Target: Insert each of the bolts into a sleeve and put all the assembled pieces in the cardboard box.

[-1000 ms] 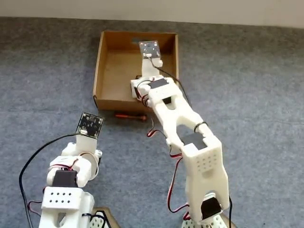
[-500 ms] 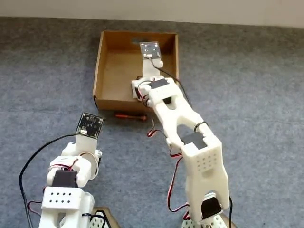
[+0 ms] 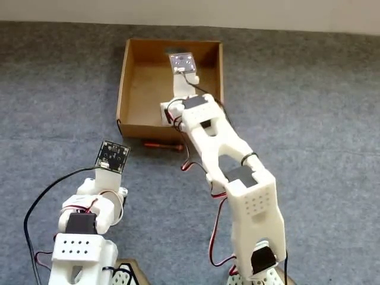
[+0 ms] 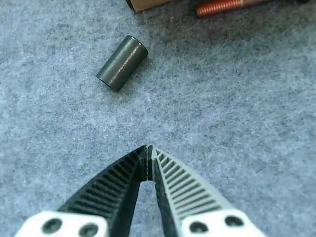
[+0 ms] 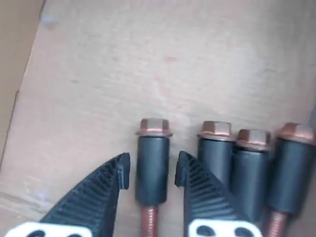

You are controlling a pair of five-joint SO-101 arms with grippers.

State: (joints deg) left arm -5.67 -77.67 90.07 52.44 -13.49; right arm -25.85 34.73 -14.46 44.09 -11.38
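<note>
My right gripper [image 5: 153,165] is open inside the cardboard box [image 3: 124,83], low over its floor. Its two fingers stand either side of an assembled piece [image 5: 152,163], a copper bolt in a dark sleeve, with a small gap on each side. Three more assembled pieces [image 5: 252,168] lie side by side just beside it. Outside the box, a loose dark sleeve [image 4: 122,62] lies on the grey carpet ahead of my shut left gripper [image 4: 148,153], which holds nothing. A bare copper bolt [image 4: 227,6] lies past the sleeve, along the box's front wall [image 3: 163,144].
The right arm [image 3: 214,142] stretches from the table's near edge over the box's front wall. The left arm [image 3: 89,219] sits at the near left. Grey carpet [image 3: 309,119] covers the whole table around the box.
The right arm has shifted slightly to the left and farther into the box. The left arm has not moved.
</note>
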